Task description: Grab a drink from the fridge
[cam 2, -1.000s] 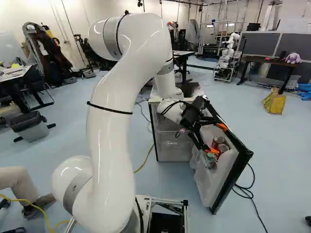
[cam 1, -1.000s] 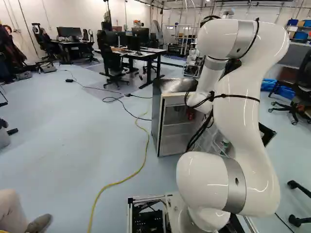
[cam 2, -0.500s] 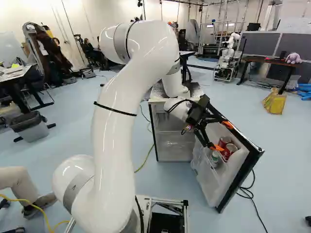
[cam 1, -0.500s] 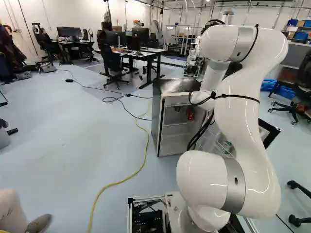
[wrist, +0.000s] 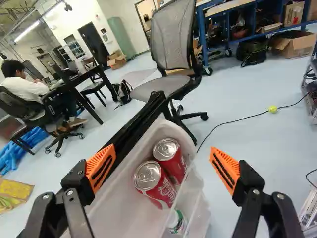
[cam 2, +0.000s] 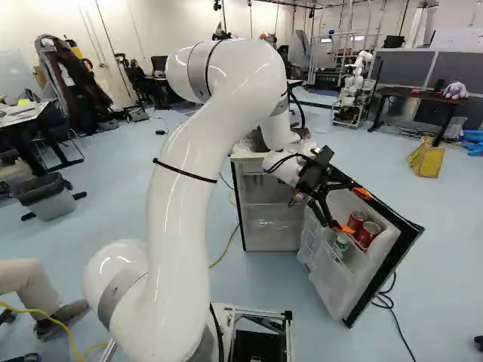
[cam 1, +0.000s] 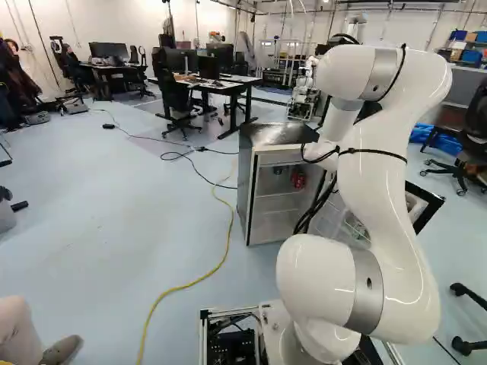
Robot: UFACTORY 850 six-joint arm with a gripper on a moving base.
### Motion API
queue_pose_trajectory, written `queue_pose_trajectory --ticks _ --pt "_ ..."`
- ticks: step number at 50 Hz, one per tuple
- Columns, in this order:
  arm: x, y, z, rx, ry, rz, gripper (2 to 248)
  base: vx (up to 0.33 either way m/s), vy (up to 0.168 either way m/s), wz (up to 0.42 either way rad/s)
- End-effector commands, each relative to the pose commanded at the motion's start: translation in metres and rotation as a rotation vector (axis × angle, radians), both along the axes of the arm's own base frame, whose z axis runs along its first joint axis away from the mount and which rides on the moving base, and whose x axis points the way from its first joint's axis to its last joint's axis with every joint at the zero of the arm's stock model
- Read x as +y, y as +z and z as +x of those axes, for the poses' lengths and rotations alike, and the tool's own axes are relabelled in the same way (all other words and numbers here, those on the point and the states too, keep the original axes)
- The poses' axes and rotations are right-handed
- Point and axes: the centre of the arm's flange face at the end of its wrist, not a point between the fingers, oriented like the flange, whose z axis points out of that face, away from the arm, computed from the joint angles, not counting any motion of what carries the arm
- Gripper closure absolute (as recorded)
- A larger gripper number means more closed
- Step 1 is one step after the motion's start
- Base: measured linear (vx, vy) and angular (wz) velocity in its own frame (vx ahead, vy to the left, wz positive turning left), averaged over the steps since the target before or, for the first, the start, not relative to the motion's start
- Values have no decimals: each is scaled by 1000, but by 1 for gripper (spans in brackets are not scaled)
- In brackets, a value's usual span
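Observation:
My gripper (cam 2: 353, 211) stands over the fridge door's shelf in the right base view. In the wrist view its fingers are wide apart, and nothing is gripped by the gripper (wrist: 163, 151). One finger overlaps the black edge of the fridge door (cam 2: 389, 268); contact is unclear. Ahead, between the fingers, two red cans (wrist: 147, 176) (wrist: 169, 150) stand side by side in the white door bin (wrist: 116, 213). A green-and-white bottle (wrist: 177, 222) sits in the neighbouring compartment. The fridge (cam 1: 278, 205) is open, with a red item (cam 1: 298, 179) inside on its upper level.
A grey office chair (wrist: 171, 44) stands beyond the door. Cables (cam 2: 385, 298) lie on the floor near the door, and a yellow cable (cam 1: 194, 283) runs left of the fridge. Another robot (cam 2: 355, 87) stands at the back.
The fridge door has swung wider, away from the fridge body, carrying its cans and bottle. My arm and open gripper have shifted the same way, rightward in the right base view. The base stayed still.

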Motion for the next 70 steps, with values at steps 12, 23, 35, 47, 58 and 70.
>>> queue_pose_trajectory --ticks 12,23,35,47,58,70 --pt "19 1 -15 47 48 -6 3 0 0 0" --pt "39 6 -31 118 113 -52 3 0 0 0" --pt "61 13 -49 193 206 -112 3 0 0 0" --pt "84 16 -64 239 341 -138 3 0 0 0" --pt "104 18 -77 270 485 -152 3 0 0 0" --pt "122 19 -87 286 644 -146 3 0 0 0"
